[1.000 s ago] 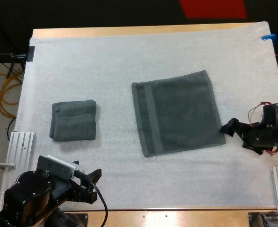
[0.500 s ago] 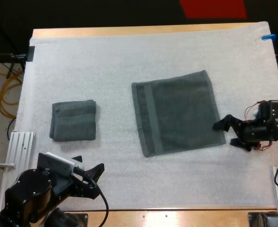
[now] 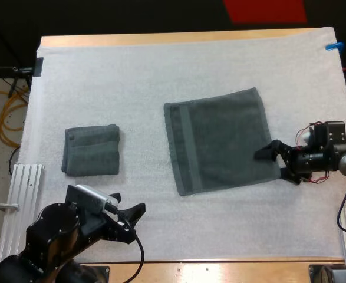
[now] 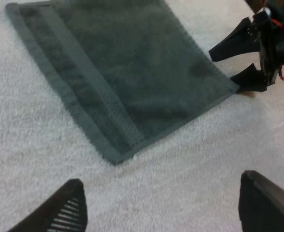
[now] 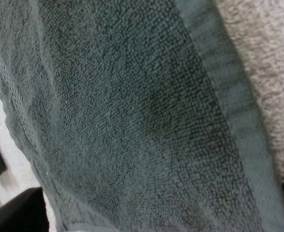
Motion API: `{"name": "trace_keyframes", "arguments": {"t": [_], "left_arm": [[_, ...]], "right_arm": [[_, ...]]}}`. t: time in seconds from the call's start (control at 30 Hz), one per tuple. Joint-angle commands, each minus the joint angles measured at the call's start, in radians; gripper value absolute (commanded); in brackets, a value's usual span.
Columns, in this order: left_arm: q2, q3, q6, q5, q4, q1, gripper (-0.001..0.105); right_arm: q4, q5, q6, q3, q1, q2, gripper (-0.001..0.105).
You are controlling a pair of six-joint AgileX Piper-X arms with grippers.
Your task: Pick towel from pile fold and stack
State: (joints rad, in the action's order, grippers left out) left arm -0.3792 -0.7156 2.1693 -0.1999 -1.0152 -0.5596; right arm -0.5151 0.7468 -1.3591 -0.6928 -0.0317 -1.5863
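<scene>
A dark grey-green towel [image 3: 220, 138] lies spread flat in the middle of the white mat [image 3: 161, 71]. My right gripper [image 3: 271, 165] is open at the towel's near right corner, one finger over the cloth and one just off its edge. The right wrist view looks closely at the towel's weave [image 5: 132, 116] and its hem, with the mat [image 5: 267, 58] beside it. A folded towel [image 3: 91, 150] rests at the left. My left gripper [image 3: 130, 201] is open over bare mat near the front edge. The left wrist view takes in the spread towel [image 4: 127, 72] and the right gripper [image 4: 238, 63] at its corner.
A metal rail [image 3: 22, 188] runs along the table's front left side, beside the folded towel. Bare mat lies between the two towels and behind them.
My right gripper has moved left from off the towel to its near right corner. My left arm has shifted right and forward over the mat.
</scene>
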Motion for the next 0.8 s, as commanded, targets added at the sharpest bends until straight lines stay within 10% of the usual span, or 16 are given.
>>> {"name": "trace_keyframes", "arguments": {"t": [0.0,0.43,0.77], "left_arm": [[0.001,0.005,0.008,-0.005,0.032,-0.001,0.064],[-0.005,0.011,-0.026,-0.005,0.077,-0.001,0.064],[-0.063,0.011,-0.020,-0.005,0.077,-0.001,0.064]], "right_arm": [[-0.008,-0.010,-0.015,0.022,-0.020,-0.043,0.090],[0.037,-0.008,-0.012,0.022,-0.020,-0.043,0.087],[0.002,-0.004,-0.064,0.022,-0.020,-0.043,0.003]]}}
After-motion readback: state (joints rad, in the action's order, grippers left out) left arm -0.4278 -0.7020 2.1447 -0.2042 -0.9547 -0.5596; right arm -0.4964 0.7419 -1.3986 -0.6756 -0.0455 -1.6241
